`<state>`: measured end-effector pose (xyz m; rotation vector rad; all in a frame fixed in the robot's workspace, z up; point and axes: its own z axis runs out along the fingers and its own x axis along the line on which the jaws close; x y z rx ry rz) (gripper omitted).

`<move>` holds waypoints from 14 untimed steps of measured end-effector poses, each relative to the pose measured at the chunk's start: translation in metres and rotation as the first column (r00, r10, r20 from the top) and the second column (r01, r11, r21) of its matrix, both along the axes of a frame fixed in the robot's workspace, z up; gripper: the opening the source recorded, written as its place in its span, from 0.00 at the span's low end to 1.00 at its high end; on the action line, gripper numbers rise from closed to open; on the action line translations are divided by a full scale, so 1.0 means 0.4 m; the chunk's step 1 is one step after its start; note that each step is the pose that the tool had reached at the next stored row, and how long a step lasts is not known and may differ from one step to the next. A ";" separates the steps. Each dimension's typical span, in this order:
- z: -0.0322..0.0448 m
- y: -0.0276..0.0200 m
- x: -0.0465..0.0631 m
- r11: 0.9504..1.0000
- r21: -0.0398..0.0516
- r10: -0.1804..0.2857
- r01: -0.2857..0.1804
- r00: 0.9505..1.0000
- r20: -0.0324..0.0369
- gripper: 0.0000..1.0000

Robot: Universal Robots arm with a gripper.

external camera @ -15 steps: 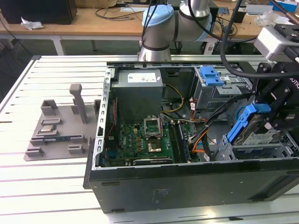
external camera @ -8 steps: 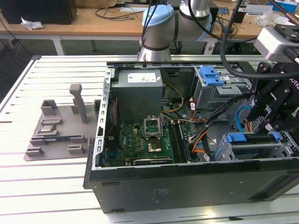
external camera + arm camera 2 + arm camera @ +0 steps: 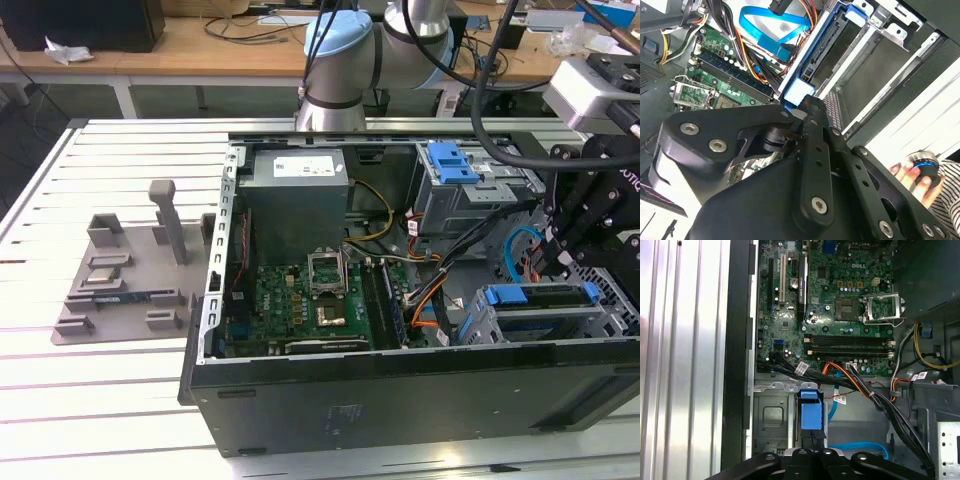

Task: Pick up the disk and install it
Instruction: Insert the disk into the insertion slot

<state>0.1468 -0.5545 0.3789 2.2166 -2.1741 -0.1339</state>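
Note:
The disk (image 3: 535,296) stands on edge in the drive cage at the front of the open computer case, on the exterior view's right, its blue side rail uppermost. My gripper (image 3: 562,262) hangs over the disk's far end. In the second wrist view the black fingertips (image 3: 807,102) close on the blue end tab of the disk (image 3: 799,92). The first wrist view has the disk (image 3: 811,415) edge-on, rising from between the narrow fingers of the gripper (image 3: 814,440).
A grey power-supply box (image 3: 297,195) and the green motherboard (image 3: 310,305) fill the case. Orange, black and blue cables (image 3: 430,290) run beside the cage. Another blue bracket (image 3: 452,160) tops the rear cage. A grey fixture (image 3: 125,270) lies on the slatted table. A hand (image 3: 912,175) rests on a knob.

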 end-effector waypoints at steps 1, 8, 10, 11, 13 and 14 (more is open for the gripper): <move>0.000 0.000 0.000 1.000 0.000 0.000 0.000 1.000 0.000 0.11; -0.001 0.008 0.007 1.000 -0.004 0.001 -0.001 1.000 0.000 0.11; 0.000 0.011 0.022 1.000 -0.005 0.001 -0.001 1.000 0.000 0.11; 0.000 0.013 0.033 1.000 -0.005 0.001 -0.001 1.000 0.000 0.11; 0.000 0.016 0.056 1.000 -0.006 0.002 -0.002 1.000 0.000 0.11; 0.000 0.017 0.068 1.000 -0.006 0.002 -0.002 1.000 0.000 0.11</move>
